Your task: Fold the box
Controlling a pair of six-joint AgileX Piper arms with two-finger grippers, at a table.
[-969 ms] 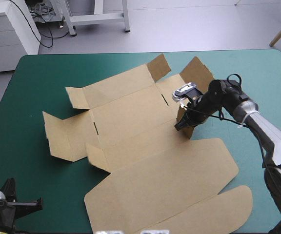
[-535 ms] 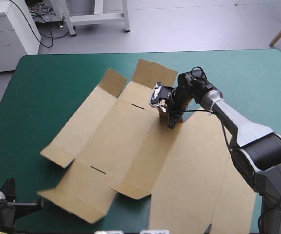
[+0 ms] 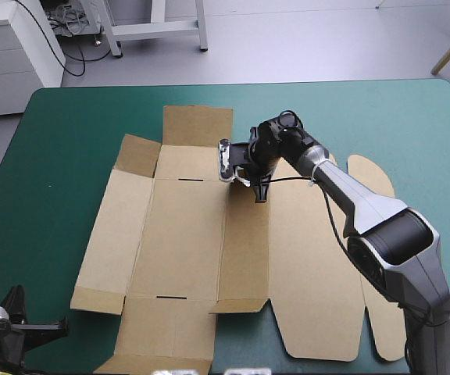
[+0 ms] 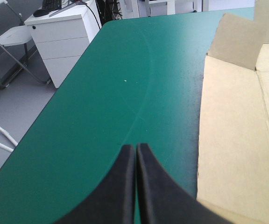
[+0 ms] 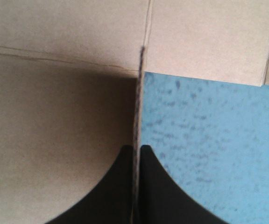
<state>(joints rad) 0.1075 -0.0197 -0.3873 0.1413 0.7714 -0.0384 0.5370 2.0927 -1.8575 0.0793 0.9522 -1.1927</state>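
The brown box (image 3: 182, 234) lies as a flat cut sheet across the middle of the teal-green table, its sides square to the table's edges. My right gripper (image 3: 259, 191) reaches in over the sheet's far middle, shut on a small raised flap. In the right wrist view the fingers (image 5: 136, 148) pinch a thin upright board edge, with brown board (image 5: 55, 93) on one side and cover (image 5: 209, 140) on the other. My left gripper (image 3: 59, 325) rests at the near left corner, away from the box. Its fingers (image 4: 135, 147) are shut on nothing, and the box's left panel (image 4: 232, 121) lies beside them.
The sheet's rounded lid tabs (image 3: 369, 176) lie under my right arm, and its near panels (image 3: 162, 344) come close to the table's front edge. Bare teal-green cover (image 3: 61, 156) shows left of the box and at the far right (image 3: 420, 133).
My right gripper has moved left and toward the far edge, holding the flap. It swung the whole sheet counter-clockwise from a diagonal lie to square with the table. The left arm has not moved.
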